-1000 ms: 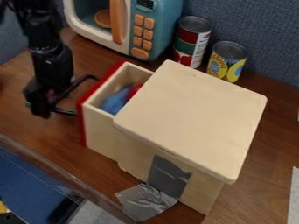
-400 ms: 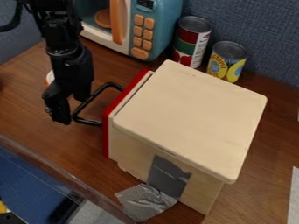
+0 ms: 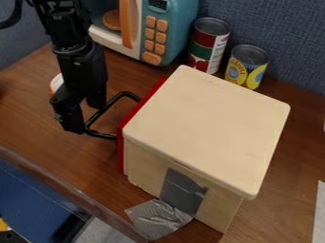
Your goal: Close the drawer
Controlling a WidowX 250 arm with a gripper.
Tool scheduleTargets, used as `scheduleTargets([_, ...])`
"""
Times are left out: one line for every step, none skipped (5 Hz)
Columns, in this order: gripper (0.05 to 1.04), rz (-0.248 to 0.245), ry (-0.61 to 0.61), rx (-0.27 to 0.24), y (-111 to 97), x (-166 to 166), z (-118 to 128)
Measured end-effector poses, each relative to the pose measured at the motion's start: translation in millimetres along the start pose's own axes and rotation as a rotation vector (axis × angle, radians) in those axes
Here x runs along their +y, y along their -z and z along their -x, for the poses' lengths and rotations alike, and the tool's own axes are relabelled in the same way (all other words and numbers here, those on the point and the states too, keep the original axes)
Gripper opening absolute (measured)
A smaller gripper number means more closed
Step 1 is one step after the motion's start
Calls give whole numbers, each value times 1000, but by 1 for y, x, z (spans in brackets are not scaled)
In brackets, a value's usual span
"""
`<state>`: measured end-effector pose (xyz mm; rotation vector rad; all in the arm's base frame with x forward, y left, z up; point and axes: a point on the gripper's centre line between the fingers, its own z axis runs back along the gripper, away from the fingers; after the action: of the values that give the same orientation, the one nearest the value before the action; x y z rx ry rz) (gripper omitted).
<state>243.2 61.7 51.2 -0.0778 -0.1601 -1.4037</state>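
The drawer (image 3: 120,148) was found at the left side of the wooden box (image 3: 209,114), its red front (image 3: 120,162) lying against the box or very near it. Any gap left was too narrow to confirm. Closing was judged all but complete, with at most a light final push required.

The drawer appeared to be light, rigid wood, likely to slide with modest friction and unlikely to be damaged by steady pressure. The black handle (image 3: 103,135), a stiff, smooth loop, was the proper place to push or take hold, ideally near the middle of its outer bar. Off-centre force could skew the drawer; excess force could shift the box on the surface (image 3: 32,114).

The gripper (image 3: 86,117) stood moderately open at the handle's outer bar, its fingers apart and gripping nothing visibly. Contact with the bar appeared likely but could not be verified.
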Motion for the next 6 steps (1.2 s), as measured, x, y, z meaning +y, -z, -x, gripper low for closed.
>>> scheduleTargets([1000,13,-19,-32,0,-2,-8])
scheduleTargets([1001,26,-26,-41,4,-4,-17])
scheduleTargets([1001,41,-32,-52,10,-5,-19])
scheduleTargets([1000,91,-36,-157,10,-4,-23])
scheduleTargets([1000,148,-47,-266,7,-9,-28])
scheduleTargets([999,174,-50,-320,1,-11,-33])
